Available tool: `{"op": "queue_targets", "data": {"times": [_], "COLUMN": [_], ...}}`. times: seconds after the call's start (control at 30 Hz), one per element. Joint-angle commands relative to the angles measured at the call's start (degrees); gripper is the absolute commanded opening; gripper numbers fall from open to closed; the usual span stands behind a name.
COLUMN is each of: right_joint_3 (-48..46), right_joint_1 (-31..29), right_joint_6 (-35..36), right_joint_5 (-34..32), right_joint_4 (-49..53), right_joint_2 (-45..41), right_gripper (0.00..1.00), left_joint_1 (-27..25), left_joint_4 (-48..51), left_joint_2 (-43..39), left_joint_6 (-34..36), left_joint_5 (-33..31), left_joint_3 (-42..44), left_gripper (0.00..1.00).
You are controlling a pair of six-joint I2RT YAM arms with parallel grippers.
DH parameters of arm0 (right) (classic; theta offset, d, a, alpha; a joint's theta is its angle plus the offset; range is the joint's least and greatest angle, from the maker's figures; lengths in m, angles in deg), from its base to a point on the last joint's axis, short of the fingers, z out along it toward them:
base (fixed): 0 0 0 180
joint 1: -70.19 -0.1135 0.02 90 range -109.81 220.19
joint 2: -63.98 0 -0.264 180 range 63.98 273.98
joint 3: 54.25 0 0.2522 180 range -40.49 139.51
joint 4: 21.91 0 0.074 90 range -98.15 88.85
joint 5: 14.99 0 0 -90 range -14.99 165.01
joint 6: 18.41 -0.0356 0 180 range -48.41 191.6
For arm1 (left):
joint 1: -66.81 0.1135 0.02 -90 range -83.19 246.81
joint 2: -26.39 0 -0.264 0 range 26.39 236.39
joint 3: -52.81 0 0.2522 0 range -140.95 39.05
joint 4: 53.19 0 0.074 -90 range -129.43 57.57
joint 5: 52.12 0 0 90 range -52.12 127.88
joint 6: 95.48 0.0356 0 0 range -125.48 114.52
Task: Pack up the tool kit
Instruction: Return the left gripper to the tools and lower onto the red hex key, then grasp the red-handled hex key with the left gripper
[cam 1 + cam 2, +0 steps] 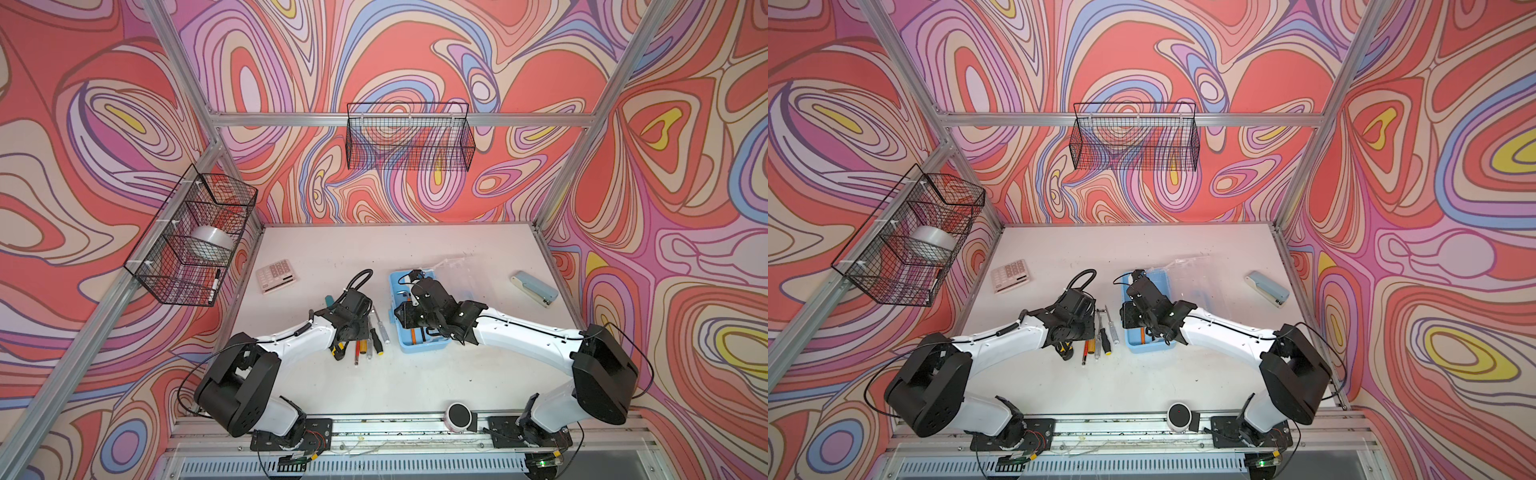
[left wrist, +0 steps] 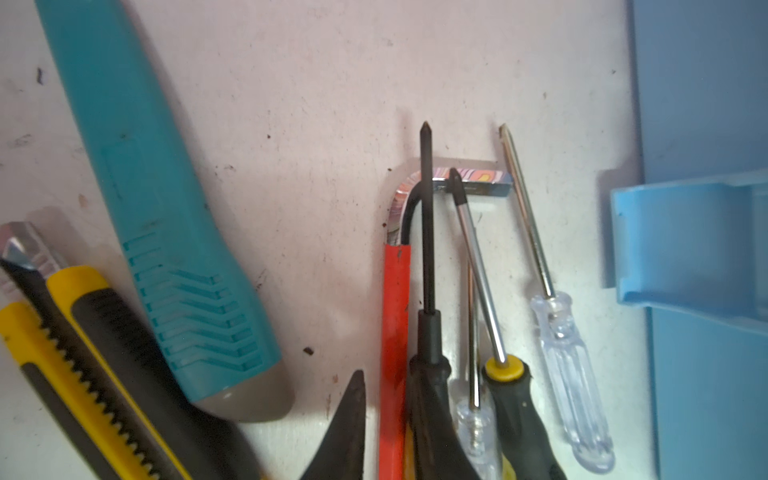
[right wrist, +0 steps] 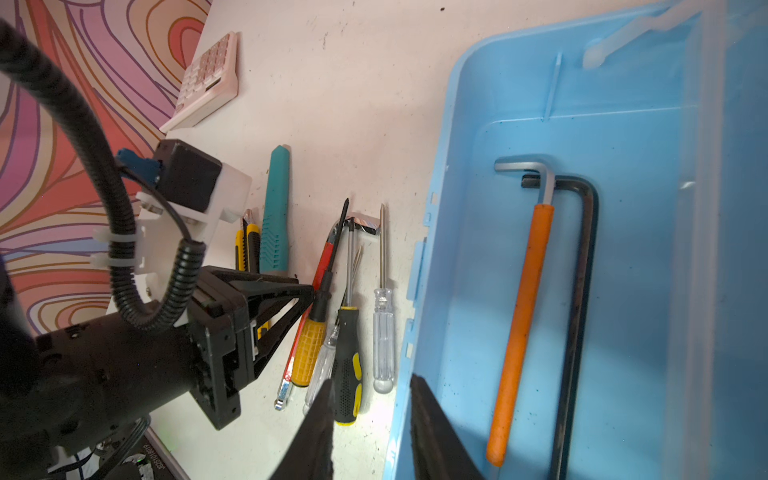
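Note:
The light-blue case (image 1: 428, 348) (image 3: 478, 124) stands open, its clear lid (image 1: 461, 274) folded back. An orange-sleeved hex key (image 3: 523, 311) and a black hex key (image 3: 577, 332) lie inside. Left of it lie a teal cutter (image 2: 166, 208), a yellow-black cutter (image 2: 83, 353), a red-sleeved hex key (image 2: 395, 311) and several screwdrivers (image 2: 511, 415). My left gripper (image 2: 390, 415) is low over the pile, its jaws a narrow gap apart either side of the red sleeve, a strip of table showing beside it. My right gripper (image 3: 372, 378) is part open and empty, well above the case's left wall.
A pinkish calculator (image 1: 276, 275) lies at the back left and a grey-blue stapler (image 1: 534, 287) at the right. Wire baskets hang on the back rail (image 1: 409, 137) and the left rail (image 1: 191, 237). A round puck (image 1: 457, 415) sits on the front rail.

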Motion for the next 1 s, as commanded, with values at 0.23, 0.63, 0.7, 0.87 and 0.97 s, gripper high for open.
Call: {"op": "queue_targets", "data": {"times": [0.23,0.63,0.7,0.87,0.97], "right_joint_3": [0.5,-0.1,-0.2,-0.6,-0.7], "right_joint_1": [-0.2,-0.2,-0.1,-0.2,-0.2], "right_joint_6": [-0.3,-0.5,-0.5,-0.5,-0.6], "right_joint_5": [-0.9,-1.4,-1.5,-1.8,-1.9], "right_joint_4": [-0.5,-0.7,-0.7,-0.9,-1.1], "right_joint_2": [1.2,1.4,1.4,1.1,1.1], "right_gripper": [0.31,0.31,0.31,0.31,0.31], "left_joint_1": [0.3,0.3,0.3,0.3,0.3], "left_joint_4": [-0.7,-0.4,0.3,1.1,2.1], "left_joint_2": [3.9,6.6,6.7,3.1,-0.3], "left_joint_6": [-0.3,-0.8,-0.7,-0.7,-0.2], "left_joint_5": [-0.7,-2.7,-3.7,-7.5,-9.5], "left_joint_3": [0.2,-0.5,-0.7,-0.6,-1.2], "left_gripper": [0.19,0.07,0.00,0.00,0.00]}}
